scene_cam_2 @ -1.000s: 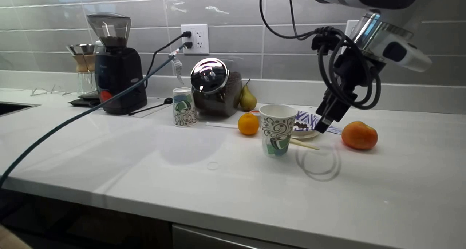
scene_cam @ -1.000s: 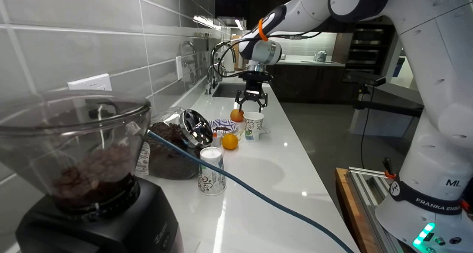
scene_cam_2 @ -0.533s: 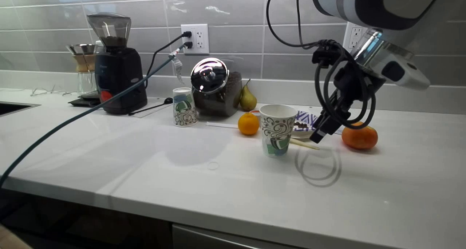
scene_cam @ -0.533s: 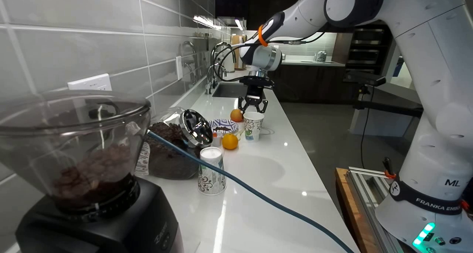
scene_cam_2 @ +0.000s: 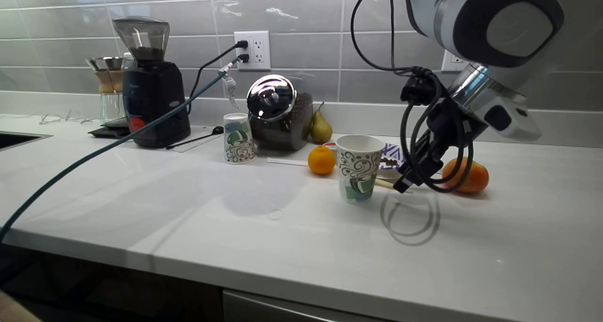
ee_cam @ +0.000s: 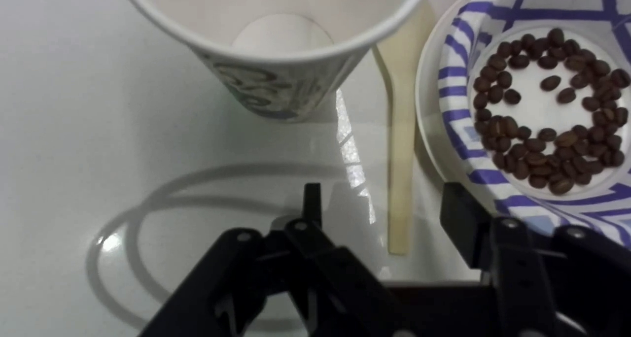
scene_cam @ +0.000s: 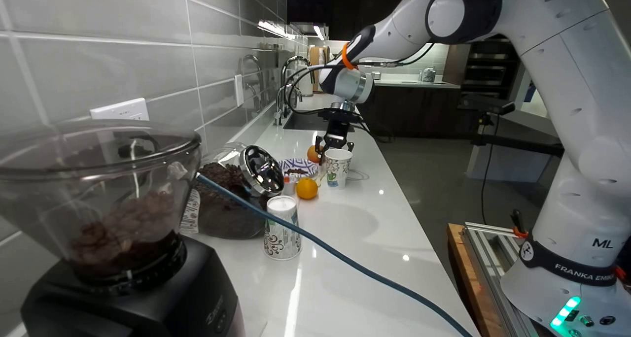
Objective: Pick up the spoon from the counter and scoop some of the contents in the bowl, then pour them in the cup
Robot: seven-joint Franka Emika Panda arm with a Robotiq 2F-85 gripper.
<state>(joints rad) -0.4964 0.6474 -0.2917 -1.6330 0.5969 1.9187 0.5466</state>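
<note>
A pale wooden spoon [ee_cam: 402, 179] lies on the counter between the cup and the bowl. Its handle end points toward my gripper [ee_cam: 382, 209], and its head is partly hidden behind the cup's rim. The gripper is open and empty, with one finger on each side of the handle, apart from it. The white patterned cup [scene_cam_2: 359, 171] stands upright; it looks empty in the wrist view [ee_cam: 281, 31]. The bowl [ee_cam: 456, 105] has a blue-purple pattern and holds coffee beans [ee_cam: 557, 164]. The right finger [ee_cam: 463, 223] is close to the bowl's rim.
A red-orange fruit [scene_cam_2: 466, 176] is near the gripper and its hanging cables. An orange [scene_cam_2: 321, 160], an upside-down patterned cup [scene_cam_2: 239, 140], a tilted jar [scene_cam_2: 282, 133] and a pear [scene_cam_2: 321, 126] are farther along the counter. A blue cable [scene_cam: 345, 258] crosses in front.
My gripper has moved down toward the counter and closer to the cup, over the spoon's handle. The cup, bowl, spoon and fruit have not moved.
</note>
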